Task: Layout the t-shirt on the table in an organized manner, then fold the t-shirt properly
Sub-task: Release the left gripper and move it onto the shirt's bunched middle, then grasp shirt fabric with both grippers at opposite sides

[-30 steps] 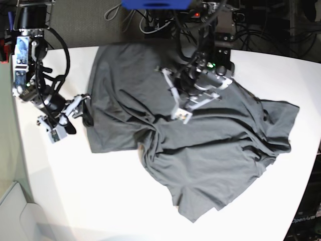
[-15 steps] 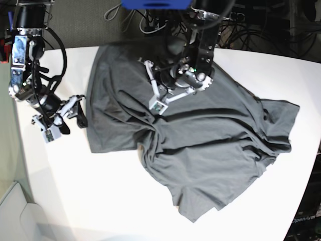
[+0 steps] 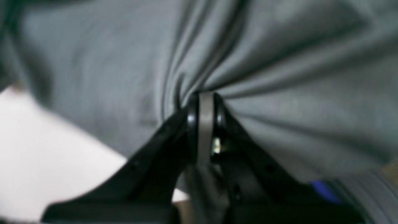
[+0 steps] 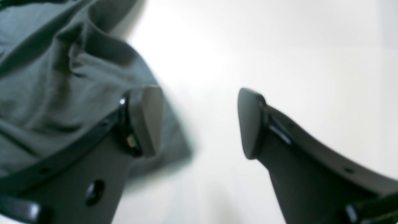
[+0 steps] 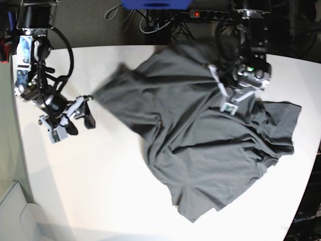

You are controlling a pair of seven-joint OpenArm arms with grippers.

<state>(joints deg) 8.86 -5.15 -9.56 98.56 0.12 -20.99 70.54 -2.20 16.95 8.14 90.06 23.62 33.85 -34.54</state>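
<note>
Pinching a gathered fold of the t-shirt (image 5: 200, 145) sprawled across the table (image 5: 100, 191), the left gripper (image 3: 203, 102) is clamped tight, while the right gripper (image 4: 200, 121) gapes wide, holding nothing, beside the cloth's edge.

Tangled black cables (image 5: 160, 22), dark backdrop

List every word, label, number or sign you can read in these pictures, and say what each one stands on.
"OpenArm": pale lettering, cut off by the frame, on the dark robot base part at the lower right corner of the base view.
No print shows on the dark grey cotton t-shirt or the white matte table.
The small white tags on both arms are too small to read.
</note>
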